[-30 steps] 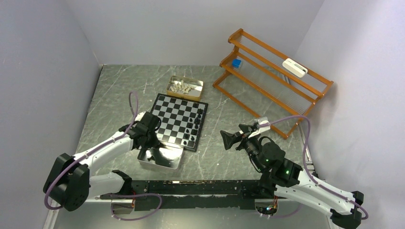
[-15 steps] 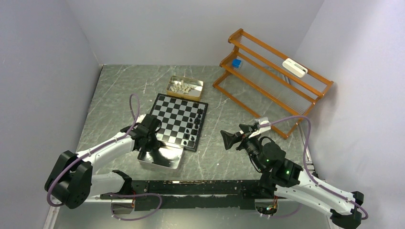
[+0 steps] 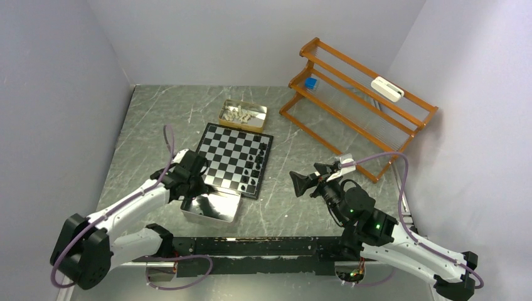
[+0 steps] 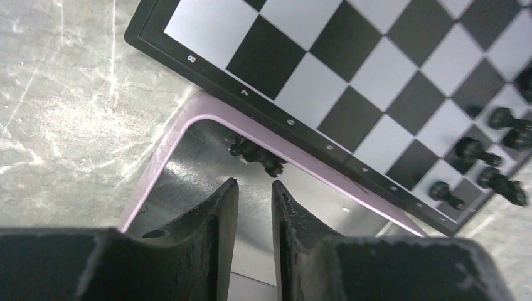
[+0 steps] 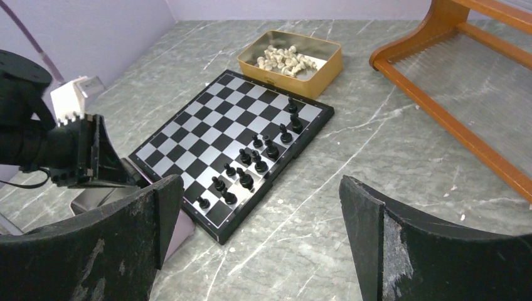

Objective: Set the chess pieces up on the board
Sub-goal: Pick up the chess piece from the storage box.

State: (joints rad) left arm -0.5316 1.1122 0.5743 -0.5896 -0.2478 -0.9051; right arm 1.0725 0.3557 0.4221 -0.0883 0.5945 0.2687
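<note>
The chequered board (image 3: 235,157) lies mid-table, with several black chess pieces (image 3: 254,166) standing along its right side. My left gripper (image 3: 199,188) hovers over the far left corner of the silver tray (image 3: 213,208). Its fingers (image 4: 219,213) stand a narrow gap apart with nothing between them. Just beyond the tips a black piece (image 4: 257,157) lies in the tray (image 4: 188,182) against its far wall, next to the board's edge (image 4: 376,69). My right gripper (image 3: 300,183) hangs wide open and empty above the bare table right of the board (image 5: 213,132). Cream-white pieces (image 5: 285,59) fill a gold tin.
The gold tin (image 3: 241,114) sits just behind the board. An orange wooden rack (image 3: 357,100) stands at the back right, holding a blue block (image 3: 310,82) and a white device (image 3: 387,88). Grey walls close in the left, back and right sides.
My left arm has shifted a little, carrying its gripper slightly left and nearer over the tray's far corner. The right arm has not moved.
</note>
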